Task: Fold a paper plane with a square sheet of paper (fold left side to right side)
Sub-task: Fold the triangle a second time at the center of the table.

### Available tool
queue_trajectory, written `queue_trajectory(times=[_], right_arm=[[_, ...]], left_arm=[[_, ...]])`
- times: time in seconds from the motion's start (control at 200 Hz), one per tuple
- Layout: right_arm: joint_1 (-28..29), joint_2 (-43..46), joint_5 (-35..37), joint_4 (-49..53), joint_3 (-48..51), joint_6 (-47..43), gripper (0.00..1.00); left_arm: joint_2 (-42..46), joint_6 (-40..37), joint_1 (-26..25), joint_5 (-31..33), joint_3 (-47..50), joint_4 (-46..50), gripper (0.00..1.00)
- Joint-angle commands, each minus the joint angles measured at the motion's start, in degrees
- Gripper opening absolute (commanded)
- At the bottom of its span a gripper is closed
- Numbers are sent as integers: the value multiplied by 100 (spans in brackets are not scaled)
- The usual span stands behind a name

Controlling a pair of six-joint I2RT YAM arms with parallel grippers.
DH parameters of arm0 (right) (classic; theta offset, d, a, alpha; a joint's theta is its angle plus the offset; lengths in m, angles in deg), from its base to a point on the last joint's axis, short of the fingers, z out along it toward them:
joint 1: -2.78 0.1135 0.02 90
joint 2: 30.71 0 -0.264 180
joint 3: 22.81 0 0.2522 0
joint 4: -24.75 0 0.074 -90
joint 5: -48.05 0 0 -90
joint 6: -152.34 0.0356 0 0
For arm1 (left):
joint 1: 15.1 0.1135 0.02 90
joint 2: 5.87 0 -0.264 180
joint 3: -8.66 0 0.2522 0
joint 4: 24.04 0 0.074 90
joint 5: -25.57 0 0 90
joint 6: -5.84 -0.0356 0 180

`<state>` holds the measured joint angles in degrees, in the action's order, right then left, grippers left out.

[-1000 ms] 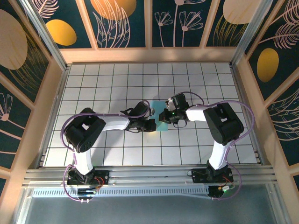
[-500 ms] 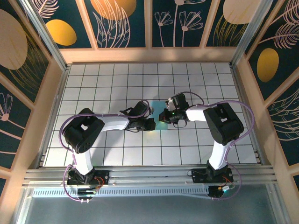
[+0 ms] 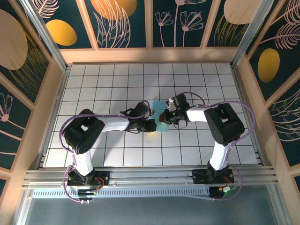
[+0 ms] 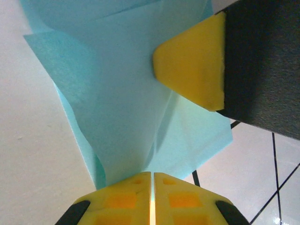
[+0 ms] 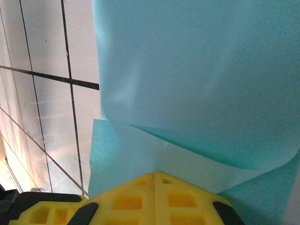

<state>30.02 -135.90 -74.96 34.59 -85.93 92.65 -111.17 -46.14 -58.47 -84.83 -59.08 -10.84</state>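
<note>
One sheet of paper [image 4: 117, 93] (light blue) — two grippers [image 4: 152, 180] [image 5: 155, 182]

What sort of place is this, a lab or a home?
Likely a robot test booth: a white gridded table boxed in by decorated panels, with a metal rail carrying the left arm and right arm.

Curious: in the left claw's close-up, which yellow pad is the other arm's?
The wedge-shaped yellow pad upper right, over the light-blue paper sheet; the shut bottom pair is the left claw.

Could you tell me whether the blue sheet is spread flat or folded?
Folded: the sheet shows overlapping layers and crease lines in both wrist views.
</note>
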Motion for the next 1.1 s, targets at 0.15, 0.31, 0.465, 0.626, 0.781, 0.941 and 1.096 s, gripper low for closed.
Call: queue_trajectory(times=[0.15, 0.31, 0.465, 0.626, 0.781, 0.941, 1.096], right_arm=[[57, -262, 225, 453, 32, -165, 0], [54, -251, 225, 459, 41, -165, 0], [57, -248, 239, 471, 39, -170, 0], [53, -248, 252, 488, 32, -182, 0], [55, -257, 252, 495, 32, -183, 0], [58, -266, 252, 503, 23, -190, 0], [54, -270, 249, 515, 22, -192, 0]], left_arm=[[167, 62, 42, 63, -69, -43, 10], [53, 57, 43, 204, -87, 29, 10], [39, 53, 40, 340, -78, 73, 10], [-8, 43, 40, 288, -79, 65, 10], [-35, 22, 40, 295, -49, 81, 9], [-56, 10, 40, 378, -34, 135, 9], [-39, -8, 37, 423, -7, 161, 9]])
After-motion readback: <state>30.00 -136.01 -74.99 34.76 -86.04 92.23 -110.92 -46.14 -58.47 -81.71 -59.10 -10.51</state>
